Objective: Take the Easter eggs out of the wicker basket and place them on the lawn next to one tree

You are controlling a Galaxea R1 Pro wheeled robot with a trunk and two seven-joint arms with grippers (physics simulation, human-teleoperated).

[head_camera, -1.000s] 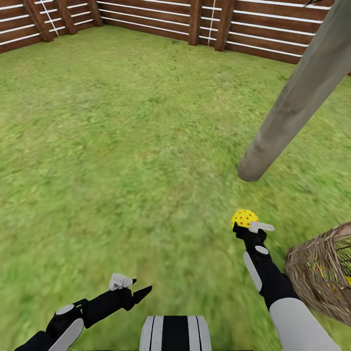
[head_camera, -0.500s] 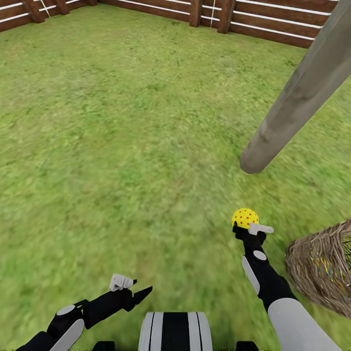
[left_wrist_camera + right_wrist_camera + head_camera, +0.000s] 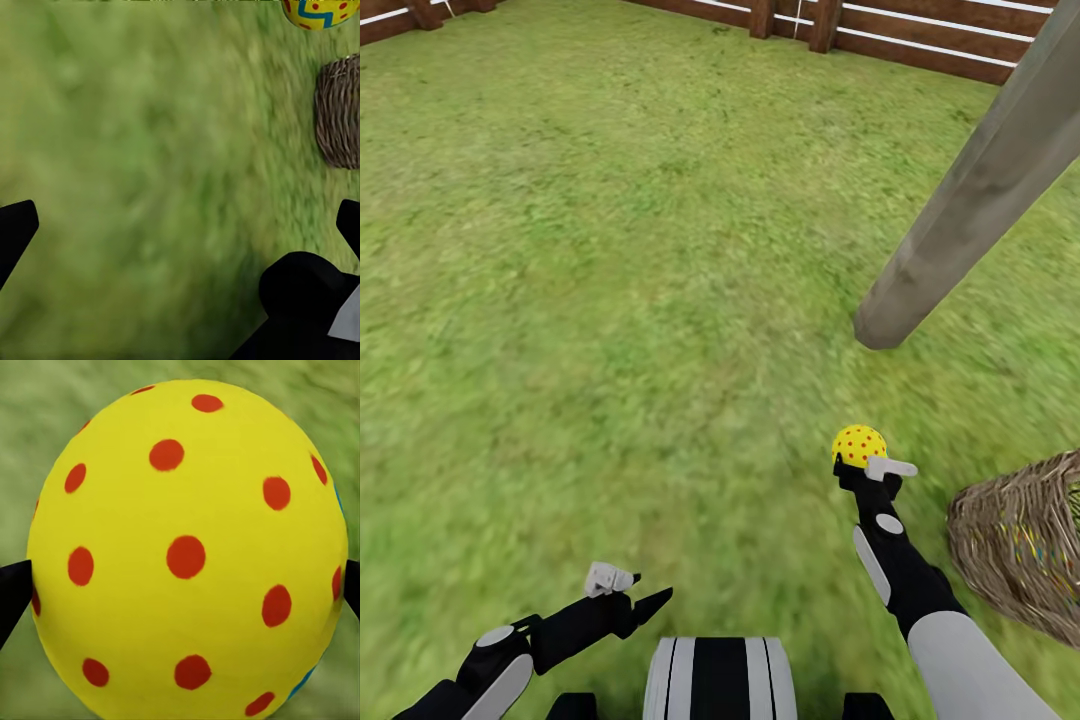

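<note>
My right gripper (image 3: 863, 460) is shut on a yellow Easter egg (image 3: 859, 443) with red dots, held above the lawn (image 3: 610, 300). Up close in the right wrist view, the egg (image 3: 187, 555) sits between the two black fingertips (image 3: 11, 592). The tree (image 3: 970, 200) has a bare grey-brown trunk that meets the grass just beyond and right of the egg. The wicker basket (image 3: 1015, 545) stands right of my right forearm; coloured specks show through its weave. My left gripper (image 3: 638, 592) hangs open and empty low at the left. In the left wrist view the egg (image 3: 315, 11) and basket (image 3: 341, 112) appear.
A brown slatted fence (image 3: 920, 45) runs along the far edge of the grass. Open grass stretches ahead and to the left. My base's striped front (image 3: 718, 680) shows at the bottom.
The whole view has shifted: fence and tree base have slid upward in the picture, so the camera moved. Both arms keep their pose and the egg stays in the right gripper.
</note>
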